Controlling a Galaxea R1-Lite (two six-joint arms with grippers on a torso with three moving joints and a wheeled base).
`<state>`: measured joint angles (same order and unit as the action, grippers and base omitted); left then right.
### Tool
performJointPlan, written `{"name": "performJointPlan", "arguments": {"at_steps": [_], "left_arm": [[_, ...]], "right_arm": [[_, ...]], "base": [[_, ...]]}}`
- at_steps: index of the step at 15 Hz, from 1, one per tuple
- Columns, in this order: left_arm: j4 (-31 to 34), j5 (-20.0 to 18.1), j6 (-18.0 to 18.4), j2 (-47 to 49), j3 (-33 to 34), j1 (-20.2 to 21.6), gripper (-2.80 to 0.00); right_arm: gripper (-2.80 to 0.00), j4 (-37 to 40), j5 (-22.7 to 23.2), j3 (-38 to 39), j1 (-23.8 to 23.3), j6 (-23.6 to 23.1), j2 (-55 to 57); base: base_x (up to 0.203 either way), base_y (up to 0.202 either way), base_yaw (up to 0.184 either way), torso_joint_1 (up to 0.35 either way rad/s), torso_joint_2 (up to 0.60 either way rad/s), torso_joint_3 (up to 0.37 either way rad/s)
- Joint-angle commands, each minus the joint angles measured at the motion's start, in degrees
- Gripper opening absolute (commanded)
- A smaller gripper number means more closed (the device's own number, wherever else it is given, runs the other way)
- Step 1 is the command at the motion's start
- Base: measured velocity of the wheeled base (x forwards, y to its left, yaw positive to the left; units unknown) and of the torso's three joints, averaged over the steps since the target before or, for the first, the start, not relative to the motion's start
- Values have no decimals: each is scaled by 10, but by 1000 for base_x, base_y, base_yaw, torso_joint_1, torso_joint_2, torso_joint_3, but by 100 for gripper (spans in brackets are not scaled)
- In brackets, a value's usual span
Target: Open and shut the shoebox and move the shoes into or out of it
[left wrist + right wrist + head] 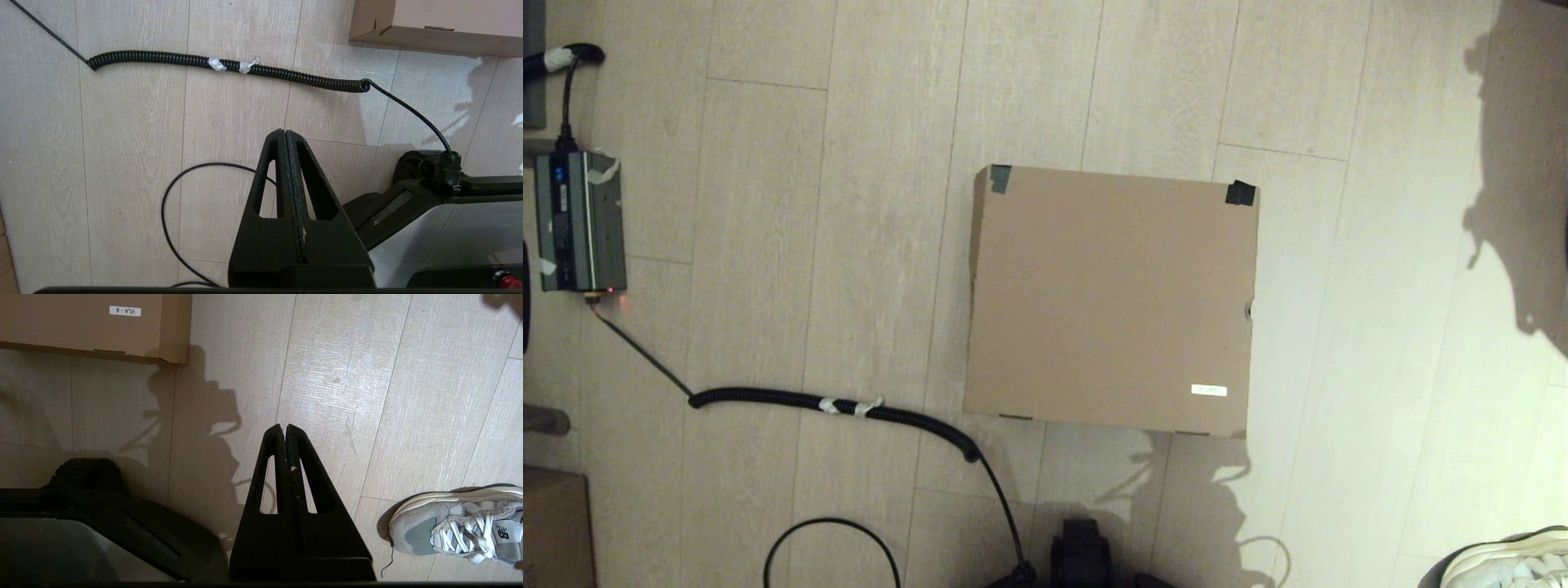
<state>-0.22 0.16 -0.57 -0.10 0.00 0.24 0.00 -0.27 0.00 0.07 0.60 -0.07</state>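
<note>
The shoebox [1111, 298] lies closed, ahead of both clenched tools, left [284, 131] and right [284, 426].

The shoebox [1111, 298] sits closed on the floor [849, 204] with bare boards on all sides. A coiled cable [833, 404] lies across the floor near its front-left corner. A grey sneaker [461, 524] lies well off to the right.

White sticker [125, 311] on the shoebox [81, 322] lid reading "VLA-6", "N" logo on grey sneaker [461, 526] tongue
</note>
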Motion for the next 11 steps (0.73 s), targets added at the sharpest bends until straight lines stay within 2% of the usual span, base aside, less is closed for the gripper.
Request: {"name": "performJointPlan", "arguments": {"at_steps": [1,11], "left_arm": [[0,0,0,0,0,0,-280],[0,0,0,0,0,0,-280]], "right_arm": [[-280,0,0,0,0,0,1],[-280,-1,-1,0,0,1,1]], "base": [[0,0,0,0,0,0],[0,0,0,0,0,0]]}}
